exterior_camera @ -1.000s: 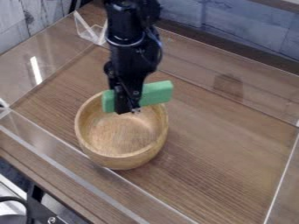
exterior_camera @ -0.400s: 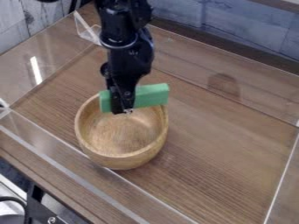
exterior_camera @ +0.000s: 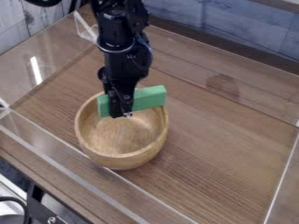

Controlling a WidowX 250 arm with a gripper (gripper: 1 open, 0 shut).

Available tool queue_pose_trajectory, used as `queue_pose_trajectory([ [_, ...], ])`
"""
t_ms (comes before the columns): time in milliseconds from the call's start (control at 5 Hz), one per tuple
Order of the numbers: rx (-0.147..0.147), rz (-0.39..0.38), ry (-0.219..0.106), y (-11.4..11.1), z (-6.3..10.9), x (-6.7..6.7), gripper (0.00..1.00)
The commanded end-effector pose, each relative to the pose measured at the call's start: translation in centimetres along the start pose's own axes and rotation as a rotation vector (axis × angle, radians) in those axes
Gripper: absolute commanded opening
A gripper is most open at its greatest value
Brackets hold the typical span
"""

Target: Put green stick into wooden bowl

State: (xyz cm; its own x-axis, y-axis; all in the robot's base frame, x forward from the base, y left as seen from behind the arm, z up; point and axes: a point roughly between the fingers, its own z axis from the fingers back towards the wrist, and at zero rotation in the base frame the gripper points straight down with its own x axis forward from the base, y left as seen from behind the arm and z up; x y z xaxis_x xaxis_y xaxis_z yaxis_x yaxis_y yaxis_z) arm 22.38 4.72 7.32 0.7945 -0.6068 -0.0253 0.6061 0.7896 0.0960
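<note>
Jaws: black gripper [exterior_camera: 121, 107] points down, clamped on the flat bright-green rectangular stick [exterior_camera: 142, 99]
Count: one stick, one bowl
Stick look: smooth, matte, tilted, its longer end jutting right of the jaws
Stick place: between the jaws, over the bowl's far rim
Bowl: round light-brown wooden bowl [exterior_camera: 121, 154] below the jaws; inside, only bare wood shows
Surface: wood-grain table [exterior_camera: 233, 149]

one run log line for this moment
phase: lowering | gripper: shut on green stick | stick: above far rim of wooden bowl, not yet released | bowl: nothing inside, on table
</note>
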Motion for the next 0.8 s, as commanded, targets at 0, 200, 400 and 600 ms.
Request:
queue_pose_trajectory([
  [0,0.016,-0.015,-0.018,-0.03,0.34,1.06,0.00],
  [200,0.013,-0.031,-0.019,-0.43,0.01,1.78,0.00],
  [400,0.006,-0.021,-0.019,-0.58,-0.57,1.67,1.00],
  [600,0.000,-0.004,-0.027,-0.77,-0.59,1.92,1.00],
])
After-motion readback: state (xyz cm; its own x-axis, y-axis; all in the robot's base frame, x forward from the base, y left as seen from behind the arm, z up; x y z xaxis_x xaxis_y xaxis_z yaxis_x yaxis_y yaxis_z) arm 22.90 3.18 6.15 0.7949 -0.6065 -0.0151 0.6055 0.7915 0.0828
